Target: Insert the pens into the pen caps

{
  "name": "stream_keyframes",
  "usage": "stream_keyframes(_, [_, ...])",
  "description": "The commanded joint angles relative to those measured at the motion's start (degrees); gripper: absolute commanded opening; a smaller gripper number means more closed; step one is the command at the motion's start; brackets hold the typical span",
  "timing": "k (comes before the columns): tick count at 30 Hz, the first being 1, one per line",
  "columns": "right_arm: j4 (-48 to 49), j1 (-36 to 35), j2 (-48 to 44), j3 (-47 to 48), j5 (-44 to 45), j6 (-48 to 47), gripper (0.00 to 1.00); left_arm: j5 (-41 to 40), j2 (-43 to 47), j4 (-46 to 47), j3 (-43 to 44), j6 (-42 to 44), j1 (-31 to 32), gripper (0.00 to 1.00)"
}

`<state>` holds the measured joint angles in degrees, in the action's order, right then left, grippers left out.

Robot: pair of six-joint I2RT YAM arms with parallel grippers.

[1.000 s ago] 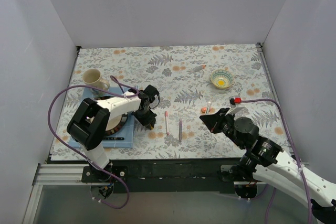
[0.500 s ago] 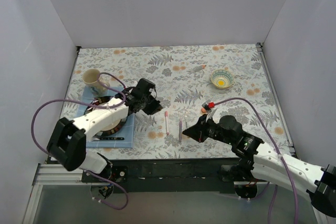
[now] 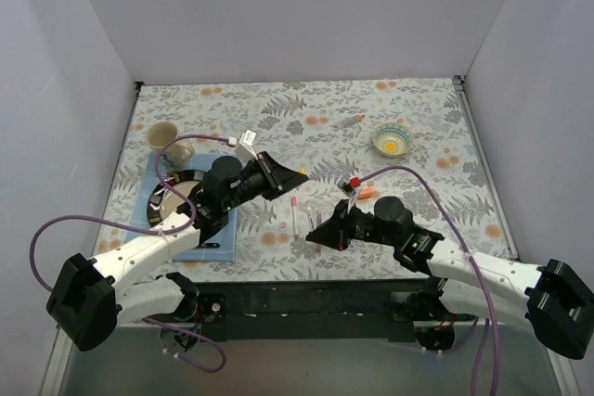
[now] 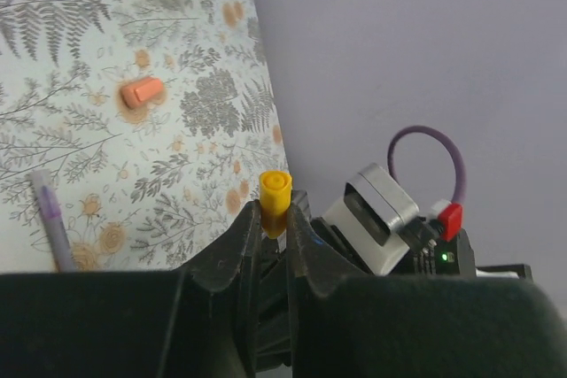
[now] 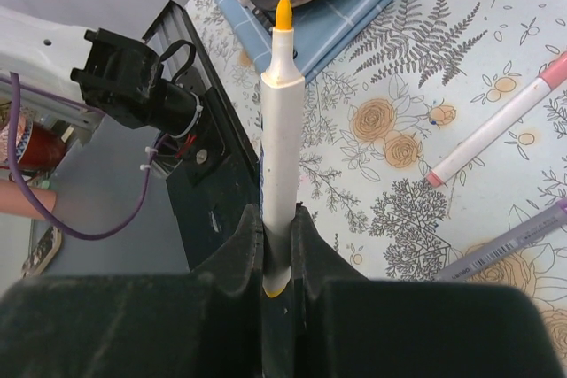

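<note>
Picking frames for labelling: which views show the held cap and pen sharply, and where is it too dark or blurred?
Left wrist: yellow cap sharp, left tool dark and soft near the lens. Right wrist: pen crisp, right tool almost black. Top: even light, faint shadows, no glare.

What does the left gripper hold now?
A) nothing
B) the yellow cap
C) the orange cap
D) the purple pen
B: the left wrist view shows the yellow cap pinched in the left gripper; the orange cap lies on the table, and the right gripper holds the pale pen.
</note>
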<state>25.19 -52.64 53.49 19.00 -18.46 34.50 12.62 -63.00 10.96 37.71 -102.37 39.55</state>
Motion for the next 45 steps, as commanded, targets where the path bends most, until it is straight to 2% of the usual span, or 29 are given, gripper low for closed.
stream_keyframes(1, [5.0, -0.2, 1.3, 4.1, 0.9, 0.5, 0.01, 5.8, 3.1, 7.7, -1.0, 4.4, 0.3, 0.00])
stream_keyframes(13, [4.6, -0.2, 0.9, 4.4, 3.2, 1.3, 0.01, 9.4, 4.8, 11.3, -4.9, 6.7, 0.4, 0.00])
stream_keyframes(24, [4.3, -0.2, 0.6, 4.5, 4.0, 1.4, 0.01, 10.7, 4.6, 10.7, -5.5, 8.7, 0.4, 0.00])
stream_keyframes(45, [4.9, -0.2, 1.7, 4.5, 1.9, 2.9, 0.01, 7.3, 2.0, 9.8, -4.5, 10.8, 0.4, 0.00])
